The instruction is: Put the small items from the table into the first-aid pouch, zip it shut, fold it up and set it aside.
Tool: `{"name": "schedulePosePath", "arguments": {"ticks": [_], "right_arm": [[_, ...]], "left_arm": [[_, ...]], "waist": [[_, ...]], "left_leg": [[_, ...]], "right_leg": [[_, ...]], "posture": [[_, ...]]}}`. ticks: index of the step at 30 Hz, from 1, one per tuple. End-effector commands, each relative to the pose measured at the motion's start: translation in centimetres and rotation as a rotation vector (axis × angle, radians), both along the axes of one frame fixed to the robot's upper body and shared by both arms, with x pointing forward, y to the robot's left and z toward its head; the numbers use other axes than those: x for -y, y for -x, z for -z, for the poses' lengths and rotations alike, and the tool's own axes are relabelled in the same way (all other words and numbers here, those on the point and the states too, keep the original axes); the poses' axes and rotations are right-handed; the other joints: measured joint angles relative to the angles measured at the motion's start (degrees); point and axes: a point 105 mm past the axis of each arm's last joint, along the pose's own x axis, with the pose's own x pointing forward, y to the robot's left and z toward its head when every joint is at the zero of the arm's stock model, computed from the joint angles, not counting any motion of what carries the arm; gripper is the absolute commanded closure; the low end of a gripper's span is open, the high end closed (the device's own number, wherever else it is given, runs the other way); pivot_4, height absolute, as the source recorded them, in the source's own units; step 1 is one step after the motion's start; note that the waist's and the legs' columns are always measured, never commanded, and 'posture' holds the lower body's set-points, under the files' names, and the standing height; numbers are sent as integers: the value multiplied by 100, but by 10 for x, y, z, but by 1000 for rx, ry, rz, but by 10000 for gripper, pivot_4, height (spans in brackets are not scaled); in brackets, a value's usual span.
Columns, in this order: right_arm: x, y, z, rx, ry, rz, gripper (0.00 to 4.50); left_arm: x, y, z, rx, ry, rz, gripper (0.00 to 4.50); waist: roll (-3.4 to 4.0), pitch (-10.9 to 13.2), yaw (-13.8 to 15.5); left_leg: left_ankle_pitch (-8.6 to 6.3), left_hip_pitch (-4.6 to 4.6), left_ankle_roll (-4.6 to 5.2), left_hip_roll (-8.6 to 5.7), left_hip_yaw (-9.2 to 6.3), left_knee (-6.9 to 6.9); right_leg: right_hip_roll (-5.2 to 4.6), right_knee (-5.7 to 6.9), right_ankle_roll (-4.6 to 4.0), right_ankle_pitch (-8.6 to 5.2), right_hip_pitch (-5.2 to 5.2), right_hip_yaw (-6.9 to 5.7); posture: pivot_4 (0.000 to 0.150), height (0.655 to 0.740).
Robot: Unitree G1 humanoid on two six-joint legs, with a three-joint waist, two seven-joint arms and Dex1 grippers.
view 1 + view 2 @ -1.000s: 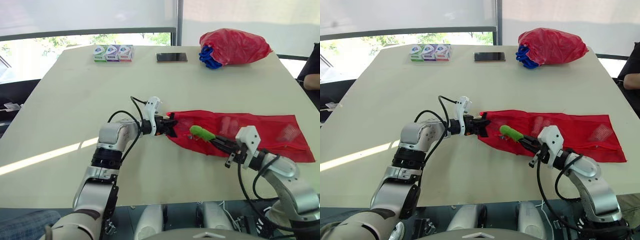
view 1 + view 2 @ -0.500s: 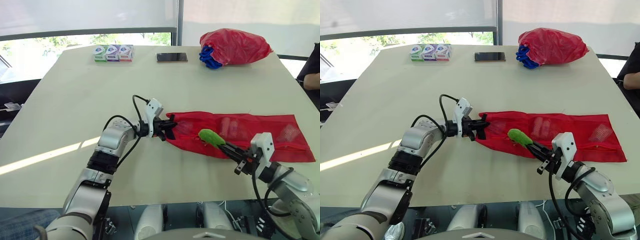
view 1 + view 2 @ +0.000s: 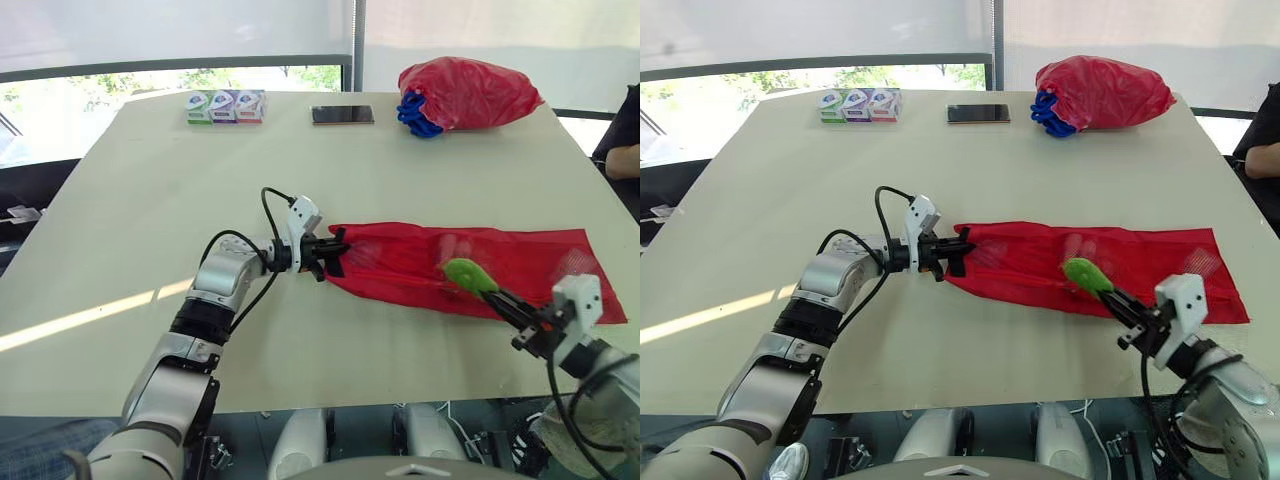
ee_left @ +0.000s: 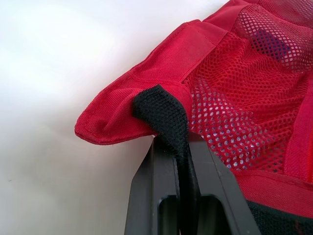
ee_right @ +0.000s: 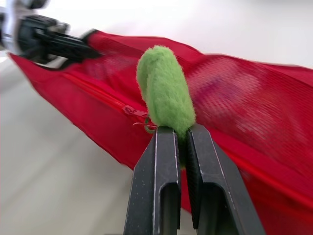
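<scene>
The red pouch (image 3: pixel 400 262) is lying flat and stretched out long on the pale table (image 3: pixel 150 180), near the table's front edge. Its upper face is red mesh, through which dim shapes are showing, and a red zipper (image 5: pixel 105 95) is running along its length close to the front hem.

At the pouch's left end, the left gripper (image 3: pixel 335 257) is pinching a black strap (image 4: pixel 166 115) that is sewn to the corner. Its two fingers are pressed together on the strap with no gap showing, and the corner of the pouch is lifting slightly off the table there.

Over the pouch's right half, the right gripper (image 5: pixel 178 134) is clamping the lower end of a fuzzy green tab (image 3: pixel 467 274). Its fingers are closed tight on the tab, which is standing up above the mesh. A thin green loop (image 5: pixel 146 127) is hanging at the tab's base, just beside the zipper.

Well behind the pouch, along the far side of the table, a row of tissue packs (image 3: pixel 226 106), a dark phone (image 3: pixel 342 115) and a bulging red bag (image 3: pixel 470 90) are lying. To the right of the pouch, beyond the table edge, a person's arm (image 3: pixel 622 160) is showing.
</scene>
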Motion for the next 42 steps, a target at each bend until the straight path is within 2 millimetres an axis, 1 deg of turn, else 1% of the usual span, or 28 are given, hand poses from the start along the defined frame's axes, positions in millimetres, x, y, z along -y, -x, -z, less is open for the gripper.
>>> {"name": "schedulePosePath", "arguments": {"ticks": [1, 4, 6, 7, 8, 10, 12, 14, 16, 18, 21, 24, 26, 29, 30, 31, 32, 33, 34, 35, 36, 37, 39, 40, 42], "right_arm": [[33, 2, -14, 61, 33, 111, 44425], [65, 5, -11, 49, 84, 222, 44425], [91, 6, -10, 41, 127, 314, 44425], [109, 8, -10, 36, 164, 384, 44425], [122, 10, -9, 26, 181, 432, 44425], [135, 12, -9, 16, 193, 478, 44425], [152, 14, -6, 3, 239, 557, 44425], [171, 16, -2, -18, 290, 647, 44425], [181, 18, 1, -35, 312, 705, 44425], [181, 18, 2, -36, 315, 715, 44425], [171, 14, -1, -17, 298, 697, 44425], [159, 10, -2, -2, 270, 660, 44425], [149, 7, -2, 7, 249, 622, 44425], [142, 3, -7, 38, 224, 600, 44425], [139, 2, -9, 47, 200, 584, 39259], [133, 1, -11, 44, 162, 547, 36086], [128, 2, -12, 40, 138, 521, 31159], [122, 3, -14, 39, 116, 476, 29443], [118, 4, -15, 41, 96, 446, 24926], [116, 5, -17, 42, 79, 432, 22332], [114, 7, -18, 42, 61, 418, 16609], [112, 8, -18, 40, 49, 408, 14029], [109, 11, -18, 39, 33, 388, 4351], [107, 12, -17, 42, 28, 376, 341], [102, 13, -18, 48, -4, 356, 341]], "left_arm": [[-29, -2, 14, -38, -82, -84, 45000], [-32, -2, 12, -34, -82, -82, 45000], [-36, -1, 9, -28, -83, -71, 45000], [-40, 1, 7, -26, -83, -64, 45000], [-44, 2, 5, -26, -84, -55, 45000], [-48, 4, 4, -27, -87, -45, 45000], [-56, 6, 5, -32, -108, -38, 45000], [-68, 7, 3, -31, -129, -48, 45000], [-79, 5, 2, -24, -153, -71, 45000], [-88, 4, 1, -22, -168, -90, 45000], [-109, 5, -2, -22, -201, -133, 45000], [-124, 5, -1, -25, -231, -171, 45000], [-129, 6, -1, -24, -241, -185, 45000], [-135, 6, -2, -33, -237, -210, 45000], [-138, 6, -3, -34, -240, -221, 45000], [-142, 7, -3, -38, -248, -232, 45000], [-146, 8, -3, -40, -253, -238, 45000], [-149, 10, -3, -47, -258, -241, 45000], [-152, 13, -3, -54, -262, -244, 45000], [-155, 14, -3, -57, -268, -246, 45000], [-158, 16, -2, -58, -277, -248, 45000], [-161, 17, -2, -59, -286, -252, 45000], [-173, 18, 0, -64, -319, -289, 45000], [-179, 20, 2, -62, -349, -298, 45000], [-188, 25, 9, -65, -394, -302, 45000]], "waist": [[0, 0, 0], [0, 0, 6], [0, 0, -3], [1, 0, -8], [1, 0, -12], [1, 1, -20], [1, 1, -20], [4, 2, -18], [4, 2, -17], [5, 2, -17], [5, 3, -35], [6, 2, -67], [6, 2, -78], [7, 2, -92], [7, 2, -93], [7, 2, -99], [7, 2, -100], [7, 2, -118], [8, 2, -142], [8, 2, -149], [8, 1, -152], [8, 1, -153], [7, 1, -152], [7, 1, -151], [8, -2, -152]], "left_leg": [[0, 1, 0, 0, 0, 0], [0, -1, 0, 0, 0, 0], [0, 0, 0, 0, 2, -2], [0, 0, 0, 0, 3, -2], [0, 2, 1, 0, 6, -3], [0, 4, 0, 1, 11, -8], [0, 6, 0, 3, 13, -14], [0, 9, 0, 5, 14, -15], [0, 8, 0, 5, 15, -15], [0, 8, 0, 4, 17, -15], [0, 11, 0, 5, 17, -19], [0, 13, 0, 10, 20, -23], [0, 14, 1, 10, 20, -25], [0, 13, 1, 11, 20, -26], [0, 13, 0, 11, 21, -26], [0, 13, 1, 11, 21, -26], [0, 13, 1, 11, 21, -26], [0, 13, 0, 11, 21, -26], [0, 13, 0, 12, 22, -30], [0, 17, 0, 14, 26, -37], [0, 18, 0, 17, 28, -38], [0, 20, 0, 18, 30, -39], [0, 21, 0, 20, 32, -41], [0, 20, 0, 20, 32, -41], [0, 21, 0, 20, 35, -43]], "right_leg": [[1, 1, 0, 0, 0, 0], [0, 0, 0, 0, 0, 0], [1, 0, 0, 0, -1, 1], [2, 0, 0, 0, -1, 2], [2, 0, 0, 0, -1, 5], [3, 0, -2, -1, -2, 8], [6, 0, -2, -2, -4, 10], [7, 0, -3, -2, -4, 12], [5, 0, -3, -2, -4, 13], [5, -1, -4, -2, -5, 15], [5, 0, -4, -2, -5, 16], [8, 0, -4, -2, -7, 19], [8, 1, -3, -2, -7, 19], [7, 1, -3, -2, -9, 19], [7, 1, -3, -2, -9, 19], [7, 1, -3, -2, -9, 19], [7, 2, -3, -2, -10, 19], [7, 2, -3, -2, -10, 19], [9, 4, -3, -2, -13, 20], [10, 5, -4, -2, -15, 27], [12, 5, -4, -2, -16, 29], [13, 5, -4, -2, -16, 31], [13, 5, -4, -2, -18, 32], [12, 5, -4, -2, -19, 32], [12, 5, -4, -2, -21, 34]], "posture": [[1500, 7400], [1500, 7400], [1500, 7400], [1500, 7400], [1500, 7400], [1500, 7400], [1500, 7400], [1500, 7400], [1500, 7400], [1500, 7400], [1500, 7400], [1500, 7400], [1500, 7400], [1500, 7400], [1500, 7400], [1500, 7400], [1500, 7400], [1500, 7400], [1500, 7400], [1500, 7400], [1500, 7400], [1500, 7400], [1500, 7400], [1500, 7400], [1500, 7400]]}}
